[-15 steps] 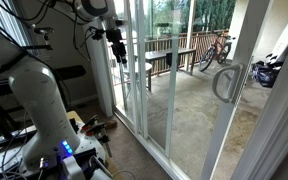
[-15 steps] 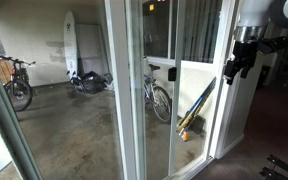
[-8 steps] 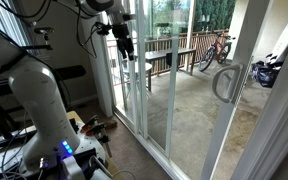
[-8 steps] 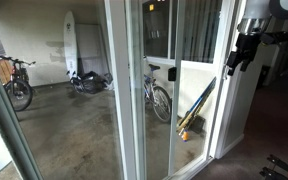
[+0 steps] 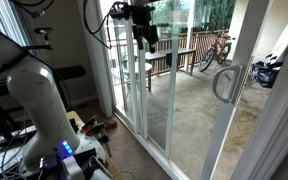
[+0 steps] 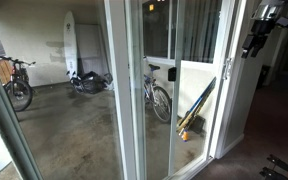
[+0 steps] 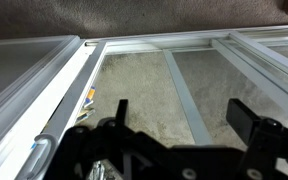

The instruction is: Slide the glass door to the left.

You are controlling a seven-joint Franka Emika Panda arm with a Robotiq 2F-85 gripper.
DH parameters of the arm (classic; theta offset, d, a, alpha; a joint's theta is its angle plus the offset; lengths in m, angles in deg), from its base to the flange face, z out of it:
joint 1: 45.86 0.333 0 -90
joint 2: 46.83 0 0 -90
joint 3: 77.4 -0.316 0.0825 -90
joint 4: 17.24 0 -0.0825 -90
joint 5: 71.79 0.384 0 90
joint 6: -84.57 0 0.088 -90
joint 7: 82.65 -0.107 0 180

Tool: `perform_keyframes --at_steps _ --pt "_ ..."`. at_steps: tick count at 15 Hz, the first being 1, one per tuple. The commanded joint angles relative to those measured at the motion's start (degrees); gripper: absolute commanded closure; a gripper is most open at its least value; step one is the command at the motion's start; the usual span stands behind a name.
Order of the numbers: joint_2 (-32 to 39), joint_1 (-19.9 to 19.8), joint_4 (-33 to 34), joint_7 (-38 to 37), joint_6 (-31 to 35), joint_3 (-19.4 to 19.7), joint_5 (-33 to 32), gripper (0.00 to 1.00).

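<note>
The glass door (image 5: 184, 90) is a tall clear panel in a white frame. Its grey D-shaped handle (image 5: 227, 82) sits on the vertical edge at the near right in an exterior view. My gripper (image 5: 144, 36) hangs high up, close to the white-framed panes and well left of that handle. It also shows at the top right in an exterior view (image 6: 252, 45). In the wrist view my gripper (image 7: 184, 118) is open and empty, its two black fingers (image 7: 252, 120) spread above the concrete floor and white door frames (image 7: 54, 85). It touches nothing.
The robot's white base (image 5: 44, 110) stands at the left on a stand with cables. Beyond the glass are a patio with bicycles (image 6: 159, 98), a wooden railing (image 5: 174, 55) and a surfboard (image 6: 71, 45). A white door frame post (image 6: 124, 90) stands in the middle.
My gripper has risen and moved along the glass panes towards the handle side, staying open. The door has not moved.
</note>
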Motion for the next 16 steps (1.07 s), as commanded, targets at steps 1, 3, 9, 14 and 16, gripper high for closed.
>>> perform_keyframes --at_steps 1,3,9,14,16 --pt "8.4 -1.7 12.6 7.8 -5.1 5.4 0.3 0.00" --pt "13.0 -2.2 19.2 11.1 -6.8 8.4 1.0 0.00" --pt "28.0 -3.4 31.4 12.7 -8.2 10.7 3.0 0.00" --pt "31.0 -5.2 32.2 11.0 -6.6 8.6 1.9 0.00" --pt "32.2 -5.6 33.4 11.0 -7.1 8.4 1.9 0.00"
